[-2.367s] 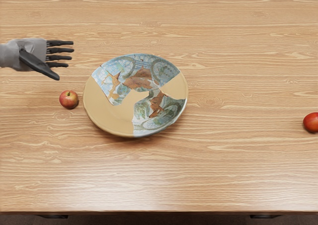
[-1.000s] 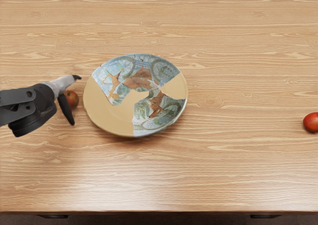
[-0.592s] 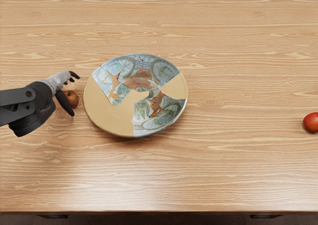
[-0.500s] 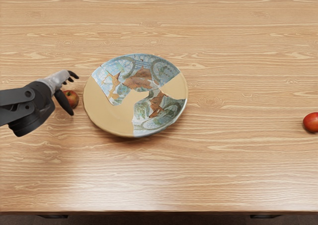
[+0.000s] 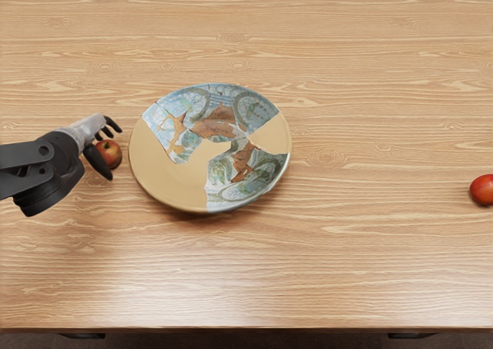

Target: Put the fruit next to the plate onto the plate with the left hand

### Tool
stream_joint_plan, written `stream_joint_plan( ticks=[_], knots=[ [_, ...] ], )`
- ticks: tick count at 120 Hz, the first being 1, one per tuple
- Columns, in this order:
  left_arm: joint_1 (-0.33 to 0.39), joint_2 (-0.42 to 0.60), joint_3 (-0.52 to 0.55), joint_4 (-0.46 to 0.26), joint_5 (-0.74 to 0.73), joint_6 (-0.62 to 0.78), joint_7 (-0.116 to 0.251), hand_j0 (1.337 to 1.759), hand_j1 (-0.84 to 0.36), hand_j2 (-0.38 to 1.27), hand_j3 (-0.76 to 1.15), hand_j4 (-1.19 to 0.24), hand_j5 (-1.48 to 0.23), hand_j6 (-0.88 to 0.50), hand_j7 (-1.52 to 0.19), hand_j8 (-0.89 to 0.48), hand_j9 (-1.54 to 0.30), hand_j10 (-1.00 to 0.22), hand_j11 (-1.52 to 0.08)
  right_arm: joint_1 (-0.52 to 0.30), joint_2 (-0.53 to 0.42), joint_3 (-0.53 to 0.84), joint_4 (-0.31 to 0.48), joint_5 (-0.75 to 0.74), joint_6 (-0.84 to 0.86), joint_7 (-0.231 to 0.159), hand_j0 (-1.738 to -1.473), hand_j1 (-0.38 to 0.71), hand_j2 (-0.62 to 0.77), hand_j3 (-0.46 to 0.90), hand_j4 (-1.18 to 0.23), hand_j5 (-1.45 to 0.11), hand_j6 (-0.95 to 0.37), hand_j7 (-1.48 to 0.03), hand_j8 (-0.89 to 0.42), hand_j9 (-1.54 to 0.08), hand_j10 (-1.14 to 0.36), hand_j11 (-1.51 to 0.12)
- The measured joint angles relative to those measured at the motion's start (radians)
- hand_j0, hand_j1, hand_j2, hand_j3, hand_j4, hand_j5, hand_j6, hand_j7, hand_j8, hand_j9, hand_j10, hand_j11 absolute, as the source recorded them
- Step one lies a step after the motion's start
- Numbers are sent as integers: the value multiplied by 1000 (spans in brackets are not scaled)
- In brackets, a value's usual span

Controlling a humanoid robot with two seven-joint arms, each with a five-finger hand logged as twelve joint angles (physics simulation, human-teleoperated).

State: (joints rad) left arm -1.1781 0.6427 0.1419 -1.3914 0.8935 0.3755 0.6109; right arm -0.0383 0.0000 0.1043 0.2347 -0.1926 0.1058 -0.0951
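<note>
A small red apple lies on the wooden table just left of the plate, a wide shallow dish with a tan and blue-green pattern. My left hand reaches in from the left edge and sits against the apple's left side. Its dark fingers curl over the far side of the apple, and the thumb presses on the near left side. The apple still rests on the table, partly hidden by the hand. Nothing lies on the plate.
A second red fruit lies at the table's far right edge, well away from the plate. The bare wooden table stretches around the plate on all sides.
My left hand came down from the far left to the apple, turned palm-in and curled its fingers closer around it. The apple has barely shifted.
</note>
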Motion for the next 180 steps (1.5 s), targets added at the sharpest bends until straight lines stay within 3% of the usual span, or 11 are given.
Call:
stream_joint_plan(
  ticks=[99,180],
  knots=[
    [32,-8,-7,28,0,55,0,1658,-243,103,0,-497,-645,-473,-645,-498,-644,-497,-644,0,0,0,0,0,0,0,-1658,-327,-4,0,-18,-24,-18,-24,-18,-24,-18,-24],
    [34,-34,-2,42,2,51,-1,1654,-244,146,0,-581,-751,-492,-758,-497,-770,-571,-770,0,0,0,0,0,0,0,-1658,-327,-4,0,-18,-24,-18,-24,-18,-24,-18,-24]
  ],
)
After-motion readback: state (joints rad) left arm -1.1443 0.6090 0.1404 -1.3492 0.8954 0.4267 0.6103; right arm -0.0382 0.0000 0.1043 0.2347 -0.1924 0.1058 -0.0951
